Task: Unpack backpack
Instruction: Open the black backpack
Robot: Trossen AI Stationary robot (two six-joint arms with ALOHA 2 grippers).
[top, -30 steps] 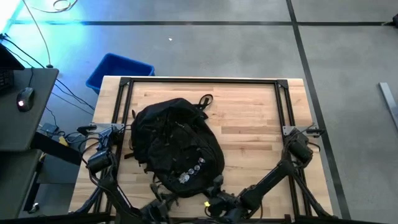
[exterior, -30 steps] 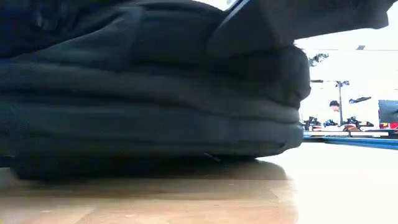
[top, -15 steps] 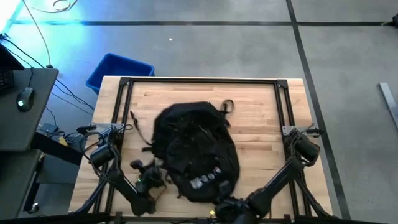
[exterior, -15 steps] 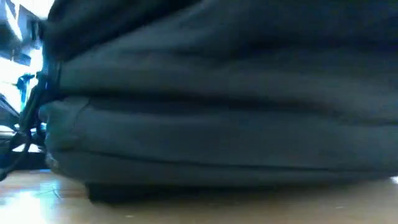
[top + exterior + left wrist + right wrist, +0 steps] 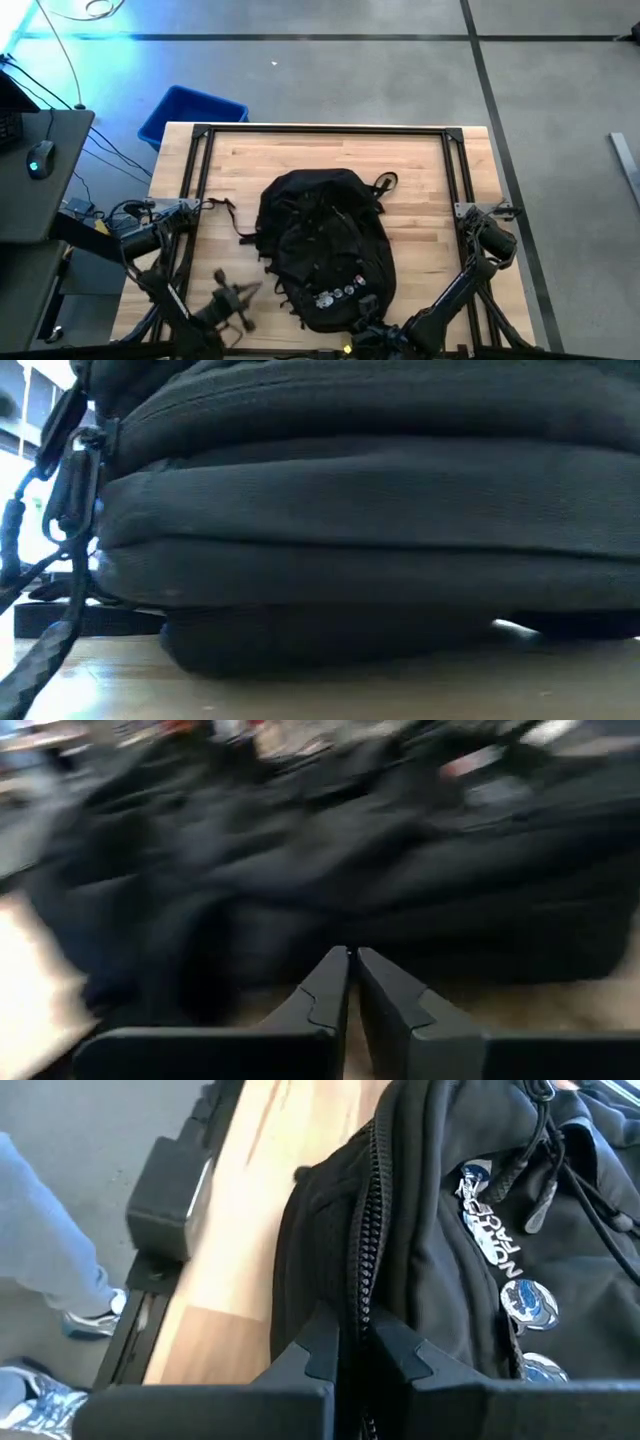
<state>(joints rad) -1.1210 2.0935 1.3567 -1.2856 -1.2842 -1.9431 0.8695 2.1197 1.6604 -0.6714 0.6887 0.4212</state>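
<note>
Backpack (image 5: 325, 250): flat mid-table, zipped. Right gripper (image 5: 346, 1342): clenched on zipper seam at near end (pull itself unseen); risk of slipping off or dragging the bag. Left gripper (image 5: 352, 982): clenched empty, just beside, offering no anchor

Both my arms low at the near edge, fingers together.

My left gripper (image 5: 243, 293) hangs closed and empty at the near left, pointing rightward. My right gripper (image 5: 345, 1342) sits at the near middle, fingers pinched on the backpack (image 5: 325, 245) by its zipper edge.
</note>
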